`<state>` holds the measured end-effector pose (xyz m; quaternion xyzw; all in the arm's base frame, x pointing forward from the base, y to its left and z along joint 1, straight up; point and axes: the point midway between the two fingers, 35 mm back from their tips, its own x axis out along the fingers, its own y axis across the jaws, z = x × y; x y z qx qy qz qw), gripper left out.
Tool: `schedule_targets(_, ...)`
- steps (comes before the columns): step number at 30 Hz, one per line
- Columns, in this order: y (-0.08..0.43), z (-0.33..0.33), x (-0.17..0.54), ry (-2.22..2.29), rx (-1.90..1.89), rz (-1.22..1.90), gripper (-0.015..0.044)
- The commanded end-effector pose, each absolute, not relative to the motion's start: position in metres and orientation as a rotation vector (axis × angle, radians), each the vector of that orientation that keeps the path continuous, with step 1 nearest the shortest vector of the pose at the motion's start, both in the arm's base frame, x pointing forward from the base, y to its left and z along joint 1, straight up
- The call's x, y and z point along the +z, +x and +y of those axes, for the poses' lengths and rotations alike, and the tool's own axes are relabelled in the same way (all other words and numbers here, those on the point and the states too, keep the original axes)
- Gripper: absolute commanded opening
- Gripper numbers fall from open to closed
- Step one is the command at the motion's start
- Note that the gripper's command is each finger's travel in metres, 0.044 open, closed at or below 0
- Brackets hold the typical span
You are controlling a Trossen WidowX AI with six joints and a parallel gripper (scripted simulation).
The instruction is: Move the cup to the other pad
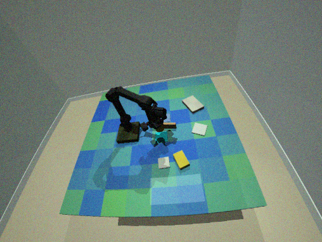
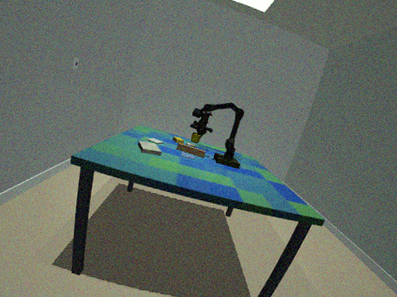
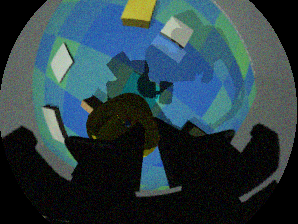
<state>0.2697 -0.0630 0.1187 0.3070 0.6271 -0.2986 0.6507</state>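
Note:
The yellow cup [image 1: 160, 129] [image 2: 196, 137] [image 3: 102, 114] hangs in the air, looking roughly upright. My gripper [image 2: 200, 133] [image 3: 149, 120] is shut on the cup's wall at one side. The cup's inside is dark in the wrist view; small specks show there, but I cannot tell the marbles clearly. The cyan pad [image 1: 162, 136] [image 3: 131, 86] lies on the table below and close beside the cup, partly under the arm's shadow. The light blue pad [image 1: 167, 118] [image 2: 188, 155] lies on the other side of a wooden bar, partly hidden in the top view.
The low wooden bar [image 1: 170, 125] [image 2: 190, 149] [image 3: 86, 106] stands between the pads. A yellow block [image 1: 181, 159] [image 3: 139, 12] and a small white block [image 1: 163, 162] [image 3: 177, 31] lie beyond the cyan pad. A white tile [image 1: 199, 129] and a cream block [image 1: 193, 103] lie farther from the base.

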Motion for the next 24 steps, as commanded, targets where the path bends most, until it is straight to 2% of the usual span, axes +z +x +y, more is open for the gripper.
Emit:
schedule_targets(1,0.270,-0.070,0.118,0.693,-0.680,1.430,0.0000)
schedule_targets(24,0.270,-0.080,0.098,0.693,-0.680,1.430,0.0000)
